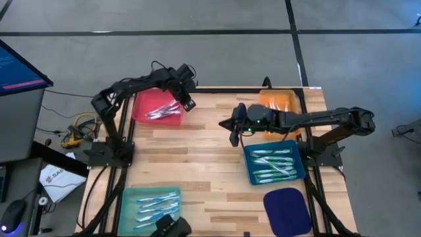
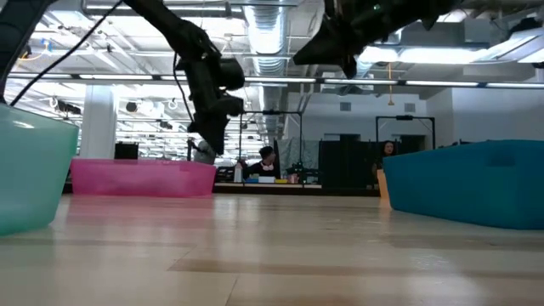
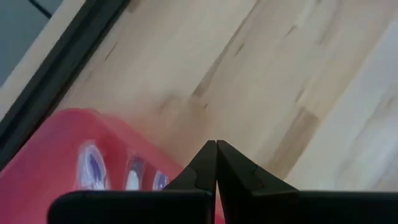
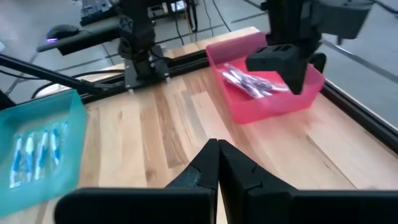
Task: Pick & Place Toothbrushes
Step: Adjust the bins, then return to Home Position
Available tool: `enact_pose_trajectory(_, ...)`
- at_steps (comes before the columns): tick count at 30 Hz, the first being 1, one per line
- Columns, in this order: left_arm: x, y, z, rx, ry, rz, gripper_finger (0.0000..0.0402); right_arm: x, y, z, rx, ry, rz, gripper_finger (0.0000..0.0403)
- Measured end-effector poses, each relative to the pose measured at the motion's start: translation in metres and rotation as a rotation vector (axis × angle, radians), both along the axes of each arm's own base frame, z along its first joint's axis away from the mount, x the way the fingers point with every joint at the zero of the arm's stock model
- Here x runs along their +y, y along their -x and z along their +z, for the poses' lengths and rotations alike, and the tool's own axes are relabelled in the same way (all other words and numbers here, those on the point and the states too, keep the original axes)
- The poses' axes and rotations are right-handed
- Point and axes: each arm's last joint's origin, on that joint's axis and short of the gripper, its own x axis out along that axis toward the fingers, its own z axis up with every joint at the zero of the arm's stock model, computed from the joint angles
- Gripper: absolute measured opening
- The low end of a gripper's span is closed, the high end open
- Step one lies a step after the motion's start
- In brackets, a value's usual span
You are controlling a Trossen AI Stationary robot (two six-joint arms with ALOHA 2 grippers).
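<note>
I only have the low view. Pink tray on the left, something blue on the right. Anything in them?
Observer: Yes. The pink tray holds a small cluster of toothbrushes; the blue tray holds several more.
Operator: Is either gripper carrying one?
Observer: No. The left gripper is shut with nothing between its fingers, over the pink tray's edge.
Operator: And the right?
Observer: The right gripper is also shut and empty, above bare wood near the table's middle.
Operator: Other trays?
Observer: A teal tray with toothbrushes, an orange tray under the right arm, and a flat dark blue pad.
</note>
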Motion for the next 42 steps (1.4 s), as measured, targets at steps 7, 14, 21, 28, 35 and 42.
enact_pose_trajectory(7,0.012,0.003,-0.02,0.049,0.04,0.033,0.0001,-0.006,0.001,-0.002,0.009,-0.007,-0.025,0.0)
enact_pose_trajectory(14,0.017,0.006,-0.02,0.102,-0.02,0.087,0.0001,-0.007,0.001,-0.002,0.008,-0.009,-0.029,0.0)
enact_pose_trajectory(21,0.025,0.013,-0.02,0.107,-0.03,0.127,0.0001,-0.007,0.001,-0.002,0.008,-0.009,-0.03,0.0)
enact_pose_trajectory(28,0.028,0.017,-0.02,0.134,-0.056,0.173,0.0001,-0.006,0.001,-0.002,0.009,-0.009,-0.029,0.0)
enact_pose_trajectory(35,-0.001,0.01,0.023,-0.008,-0.11,0.064,0.0001,0.001,0.0,-0.002,-0.035,0.04,0.012,0.0)
enact_pose_trajectory(42,-0.072,0.023,0.096,-0.35,-0.243,-0.112,0.0001,0.012,0.033,-0.035,-0.191,-0.003,-0.02,0.0)
